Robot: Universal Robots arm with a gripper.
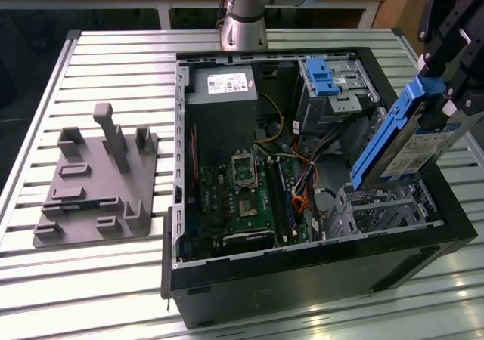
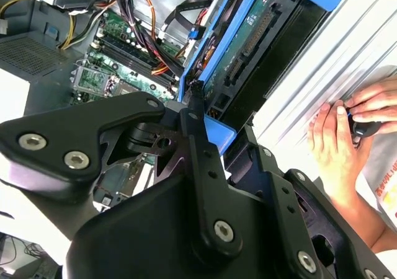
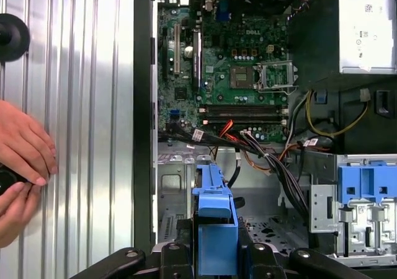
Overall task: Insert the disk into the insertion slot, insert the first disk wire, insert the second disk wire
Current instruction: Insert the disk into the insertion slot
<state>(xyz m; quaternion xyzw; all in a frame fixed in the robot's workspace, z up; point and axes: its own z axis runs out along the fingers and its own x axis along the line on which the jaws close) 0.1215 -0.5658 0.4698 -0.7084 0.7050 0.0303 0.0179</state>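
Slatted metal counter [image 1: 113, 53] across the whole exterior view, with an open black computer case [image 1: 302, 268] lying on it from the middle to the exterior view's right. A grey fixture plate [image 1: 91, 181] with upright pegs at the exterior view's left, well apart from the work.

Inside the case, at its lower right corner in the exterior view: the insertion slot [image 1: 378, 211], grey perforated metal, nothing in it yet. Just above it, the disk [image 1: 412, 147] in its blue carrier, steeply tilted, lower end down near the slot's mouth, upper end high at the frame's right edge. Not seated; whether touching the cage, cannot tell.

In the first wrist view, the tool [image 3: 214, 248] clamped on the disk, the blue carrier pinched between its fingers and pointing down toward the cage.

Loose bundle of dark wires [image 3: 267, 161] draped across the case floor beside the cage, none of them running to the disk.

A person's hands [image 3: 22, 161] resting on the counter outside the case.

Judged so: first step under way, not finished; both wire steps left.
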